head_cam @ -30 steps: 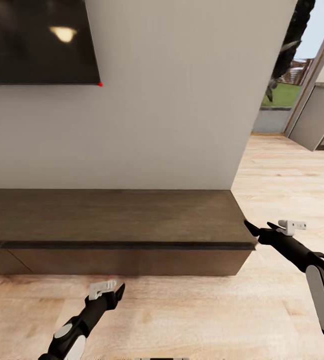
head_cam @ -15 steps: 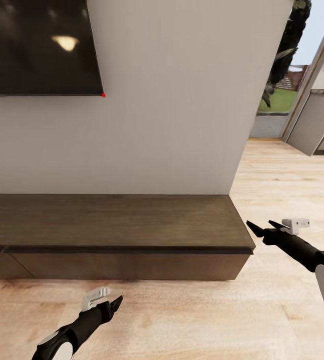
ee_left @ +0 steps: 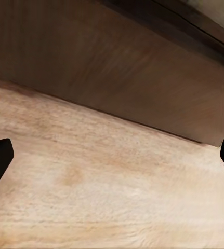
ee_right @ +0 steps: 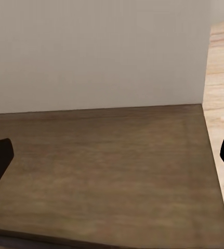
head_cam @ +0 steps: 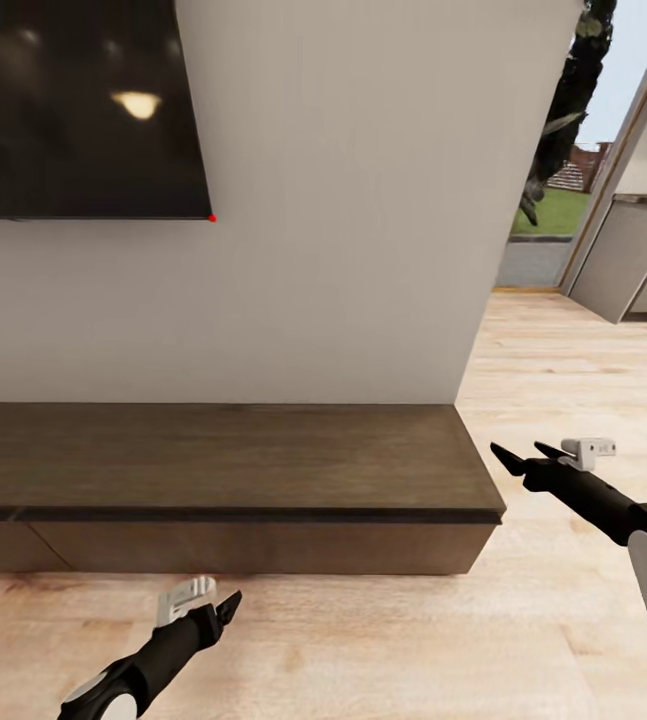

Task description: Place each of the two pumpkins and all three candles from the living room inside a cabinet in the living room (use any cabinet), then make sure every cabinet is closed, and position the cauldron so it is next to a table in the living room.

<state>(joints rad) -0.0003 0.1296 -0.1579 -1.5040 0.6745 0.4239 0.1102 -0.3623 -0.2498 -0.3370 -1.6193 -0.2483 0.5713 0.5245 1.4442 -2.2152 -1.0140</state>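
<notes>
Head view shows the cabinet (head_cam: 223,460) as a long low dark-brown unit against the white wall, under the dark screen (head_cam: 78,105); its flat top is bare and its drawer front (head_cam: 263,547) sits flush, so it looks shut; the left gripper (head_cam: 208,605) hangs in front of the cabinet, low over the wooden floor (head_cam: 383,650), and the left wrist view has its fingertips at the far edges of the frame, so they stand wide apart on nothing; the right gripper (head_cam: 523,460) hovers just off the cabinet's right end, and the right wrist view, looking across the cabinet top (ee_right: 106,171), shows its fingers spread as well, empty; no pumpkin, candle or cauldron is beside or on the cabinet here; I judge that nothing visible counts as done, and whether anything already lies inside cannot be told
</notes>
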